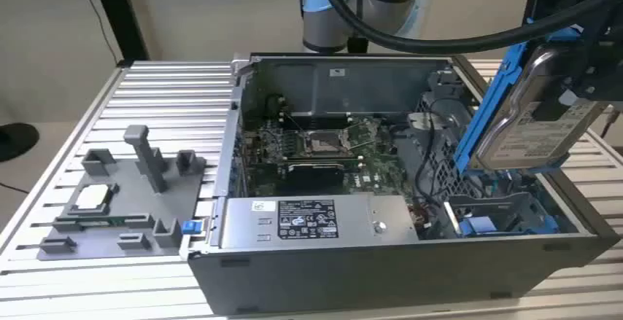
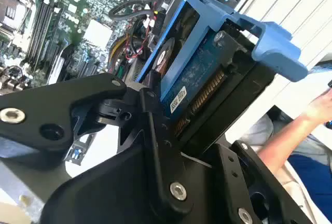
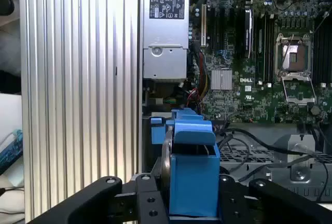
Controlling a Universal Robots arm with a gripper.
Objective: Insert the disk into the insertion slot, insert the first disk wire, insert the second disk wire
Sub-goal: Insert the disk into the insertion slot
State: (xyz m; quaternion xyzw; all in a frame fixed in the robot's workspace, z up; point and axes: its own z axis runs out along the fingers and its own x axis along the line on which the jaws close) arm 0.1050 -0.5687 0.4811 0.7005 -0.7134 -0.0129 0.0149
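One gripper (image 1: pixel 573 79) is at work, and its black fingers (image 3: pixel 148 200) are closed narrowly on the disk (image 1: pixel 530 134), one finger on each flat side. Both wrist views confirm the hold: the blue carrier frame and the drive sit clamped between the two fingers.

Reading the exterior view as a clock face:

1. The disk hangs at 3 o'clock, standing on a short edge and leaning slightly, with its white label towards the camera.
2. The insertion slot (image 1: pixel 506 207) lies at 4 o'clock, in the near corner of the computer case (image 1: pixel 389 276), directly under the disk. The disk is raised above the slot and is not seated in it.
3. The grey power-supply box (image 1: pixel 311 221) lies flat along the case's near wall, at 9 o'clock from the slot.
4. The motherboard (image 1: pixel 322 149) covers the case floor, at 12 o'clock from the power-supply box.
5. A grey fixture tray (image 1: pixel 117 203) rests on the slatted table (image 1: pixel 165 87) at 8 o'clock, right beside the case.
6. Thick black cables (image 1: pixel 438 39) loop from the arm at 12 o'clock towards the gripper.

In the second wrist view the disk's circuit board (image 2: pixel 192 73) faces the camera, and a person's forearm (image 2: pixel 306 125) shows beyond the case's edge.
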